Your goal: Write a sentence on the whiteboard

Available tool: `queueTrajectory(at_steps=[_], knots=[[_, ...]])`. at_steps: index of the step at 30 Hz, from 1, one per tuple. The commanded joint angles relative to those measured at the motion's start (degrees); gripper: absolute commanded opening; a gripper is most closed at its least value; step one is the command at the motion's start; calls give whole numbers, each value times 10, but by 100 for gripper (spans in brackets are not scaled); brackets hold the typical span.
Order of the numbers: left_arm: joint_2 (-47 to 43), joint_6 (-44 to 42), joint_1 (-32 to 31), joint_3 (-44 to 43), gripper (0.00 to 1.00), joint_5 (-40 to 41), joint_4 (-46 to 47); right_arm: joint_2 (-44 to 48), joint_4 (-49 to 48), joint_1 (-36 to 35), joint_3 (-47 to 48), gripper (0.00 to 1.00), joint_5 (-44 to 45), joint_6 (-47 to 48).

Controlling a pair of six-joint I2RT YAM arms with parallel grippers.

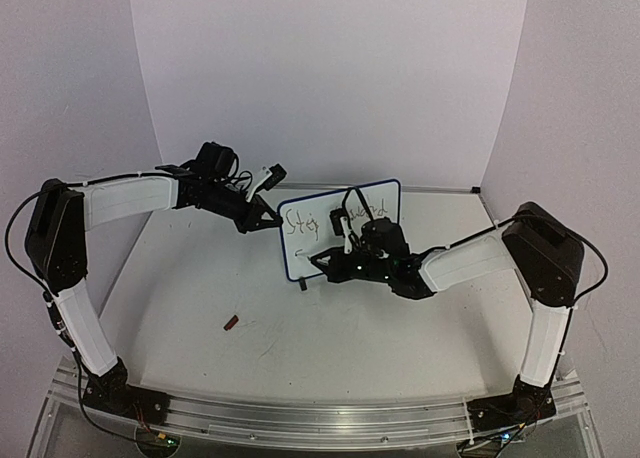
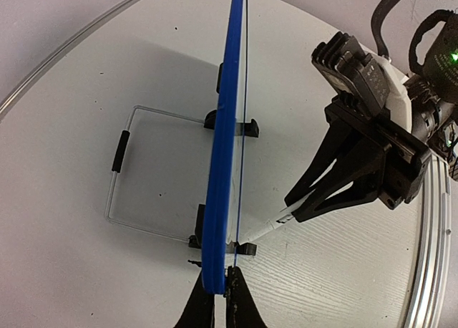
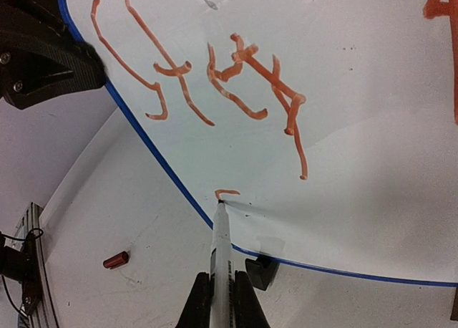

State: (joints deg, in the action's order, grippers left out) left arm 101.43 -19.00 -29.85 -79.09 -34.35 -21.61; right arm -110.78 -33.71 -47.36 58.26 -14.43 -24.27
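The whiteboard (image 1: 300, 246) stands upright mid-table, white with a thin blue frame. My left gripper (image 1: 266, 218) is shut on its left edge; the left wrist view shows the board (image 2: 225, 127) edge-on, pinched between the fingertips (image 2: 243, 299). The sentence (image 3: 193, 77) is orange-red handwriting, "Stay" plus a second word (image 1: 370, 210) partly hidden by the right arm. My right gripper (image 3: 222, 303) is shut on a white marker (image 3: 220, 249). The marker's tip touches the board low on the left, beside a short fresh stroke (image 3: 227, 193).
A red marker cap (image 1: 231, 323) lies on the table left of the board, also seen as the cap (image 3: 115, 259). A wire stand (image 2: 122, 170) sits behind the board, which rests on black feet (image 3: 261, 271). White backdrop walls enclose the table; a metal rail (image 1: 300, 418) runs along the near edge.
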Motion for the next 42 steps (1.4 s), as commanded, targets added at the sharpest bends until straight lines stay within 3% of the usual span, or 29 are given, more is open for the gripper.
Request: queueTrajectory(at_steps=[1, 16, 42], knots=[[24, -18, -1, 0, 0, 41, -58, 18, -19, 4, -7, 0, 50, 2], [23, -18, -1, -1, 0, 38, -58, 51, -7, 4, -4, 0, 54, 16], [22, -18, -2, -2, 0, 39, -59, -22, 6, 4, -13, 0, 46, -2]])
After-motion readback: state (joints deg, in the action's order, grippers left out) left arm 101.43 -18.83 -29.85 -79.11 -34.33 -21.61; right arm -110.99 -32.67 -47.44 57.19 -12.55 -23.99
